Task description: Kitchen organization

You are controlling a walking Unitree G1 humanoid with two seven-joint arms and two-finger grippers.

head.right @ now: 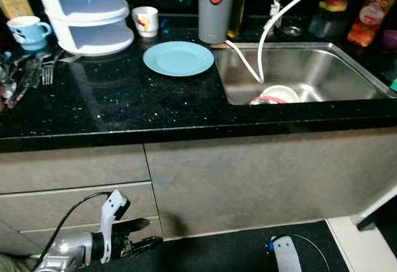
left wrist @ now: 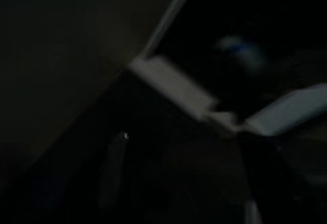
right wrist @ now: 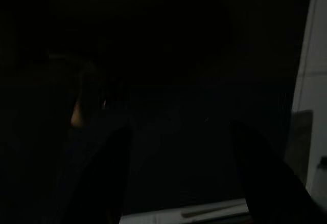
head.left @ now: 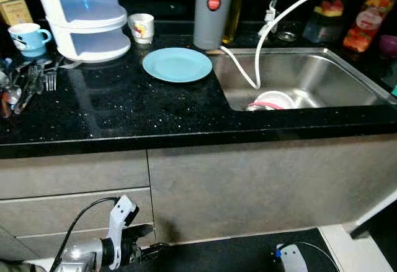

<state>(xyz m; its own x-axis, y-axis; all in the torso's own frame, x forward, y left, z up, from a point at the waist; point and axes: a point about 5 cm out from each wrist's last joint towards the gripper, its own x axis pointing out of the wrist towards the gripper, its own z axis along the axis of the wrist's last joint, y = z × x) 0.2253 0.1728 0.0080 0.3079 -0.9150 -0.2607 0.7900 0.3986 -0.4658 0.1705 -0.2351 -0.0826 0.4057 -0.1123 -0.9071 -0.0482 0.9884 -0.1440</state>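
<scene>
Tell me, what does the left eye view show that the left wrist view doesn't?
The left eye view adds the black counter, a blue plate lying on it beside the steel sink, and the left tool, open, low before the grey cabinet. The left wrist view adds a close, very dark, blurred look at pale angled edges that I cannot identify. Shared: probably the shaded area by that cabinet, nothing surer.
</scene>
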